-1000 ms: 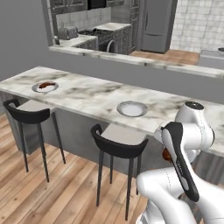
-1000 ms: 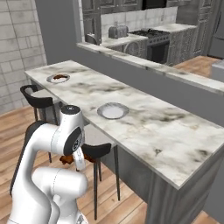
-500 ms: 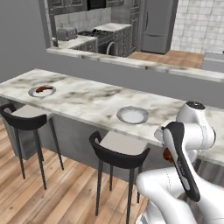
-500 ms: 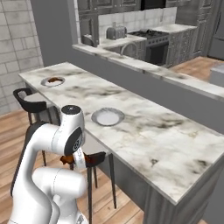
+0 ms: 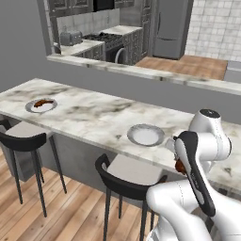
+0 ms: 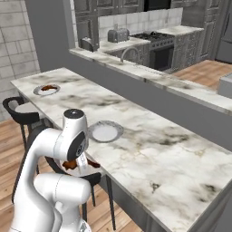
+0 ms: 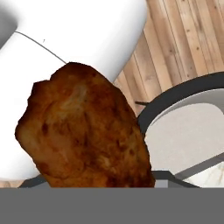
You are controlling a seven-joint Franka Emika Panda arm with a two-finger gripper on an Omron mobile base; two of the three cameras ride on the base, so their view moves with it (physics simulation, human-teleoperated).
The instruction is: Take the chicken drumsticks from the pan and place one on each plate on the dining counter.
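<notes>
The dining counter [image 5: 94,117] carries two plates. On the far-left plate [image 5: 41,105] [image 6: 46,89] lies one chicken drumstick [image 5: 44,101]. The nearer plate [image 5: 146,135] [image 6: 105,132] is bare. My gripper [image 5: 179,162] hangs folded against the arm, below the counter's edge and right of the bare plate, shut on the second drumstick [image 5: 180,166] [image 6: 72,164]. That reddish-brown drumstick [image 7: 87,131] covers part of the hand view and hides the fingertips. The pan is out of view.
Two black-backed stools [image 5: 129,176] [image 5: 21,136] stand against the counter's near side, and one seat [image 7: 188,135] lies beside the held drumstick. A raised ledge [image 5: 141,70] runs behind the counter, with kitchen cabinets and a stove beyond.
The whole picture has shifted: the base has driven closer to the counter, so both plates sit lower in the views. The arm keeps its folded pose with the drumstick.
</notes>
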